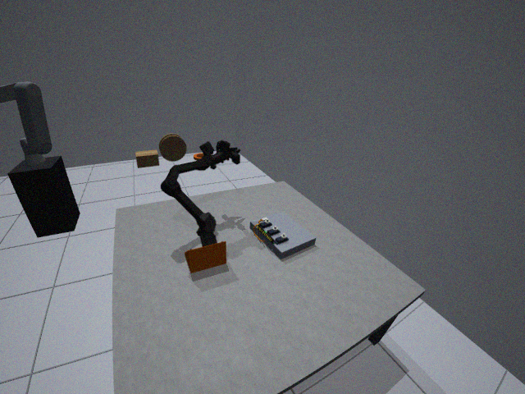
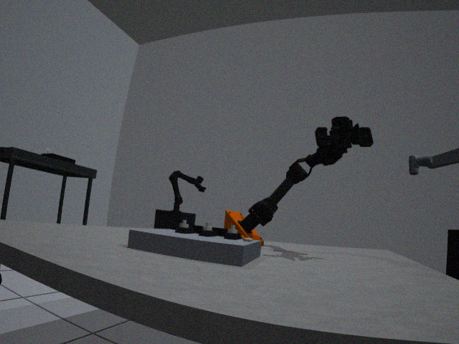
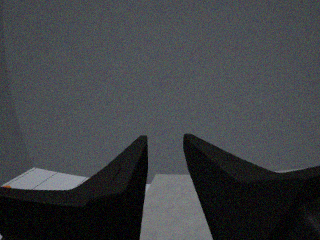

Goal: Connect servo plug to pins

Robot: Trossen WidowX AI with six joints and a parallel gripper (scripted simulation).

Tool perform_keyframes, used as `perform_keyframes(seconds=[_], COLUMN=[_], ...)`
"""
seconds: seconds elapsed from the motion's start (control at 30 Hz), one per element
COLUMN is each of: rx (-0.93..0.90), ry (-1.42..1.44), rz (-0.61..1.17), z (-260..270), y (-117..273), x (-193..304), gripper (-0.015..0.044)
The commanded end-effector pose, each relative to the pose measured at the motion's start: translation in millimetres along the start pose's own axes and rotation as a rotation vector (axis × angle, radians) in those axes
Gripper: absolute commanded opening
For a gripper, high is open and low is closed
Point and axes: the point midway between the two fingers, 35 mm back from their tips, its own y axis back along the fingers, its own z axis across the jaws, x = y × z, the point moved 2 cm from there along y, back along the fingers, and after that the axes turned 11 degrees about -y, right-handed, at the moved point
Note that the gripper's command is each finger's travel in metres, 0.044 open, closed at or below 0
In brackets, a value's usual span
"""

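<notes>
The printed holder point(image 1: 296, 238) point(image 2: 185, 249) is a flat grey-blue block on the table. Several dark servos with pale tops sit on it, among them one servo point(image 1: 280, 238) point(image 2: 232, 233) at the end of the visible row. Thin orange-yellow wires point(image 1: 257, 238) hang at the holder's edge facing the arm in the top view. The plug, the pins and the dot are too small to tell apart. My gripper point(image 1: 239, 154) point(image 3: 165, 141) is partly open and empty, raised high above the table and away from the holder. The wrist view shows neither holder nor plug.
An orange angled bracket point(image 1: 206, 257) point(image 2: 232, 218) stands at the arm's base on the grey table point(image 1: 254, 313) point(image 2: 333, 281). Beyond the table are a black pedestal point(image 1: 44, 203) with a grey arm, a wooden box point(image 1: 147, 159) and a round brown disc point(image 1: 172, 147).
</notes>
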Motion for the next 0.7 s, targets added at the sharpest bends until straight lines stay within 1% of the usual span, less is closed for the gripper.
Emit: perform_keyframes(seconds=[0.0, 0.33, 0.67], rx=[0.031, 0.131, 0.235], ry=[0.111, 0.423, 0.729], rz=[0.011, 0.045, 0.111], z=[-20.6, -81.7, -146.5], y=[0.0, 4.7, 19.4], x=[4.6, 11.5, 15.1], gripper=[0.0115, 0.0115, 0.0115])
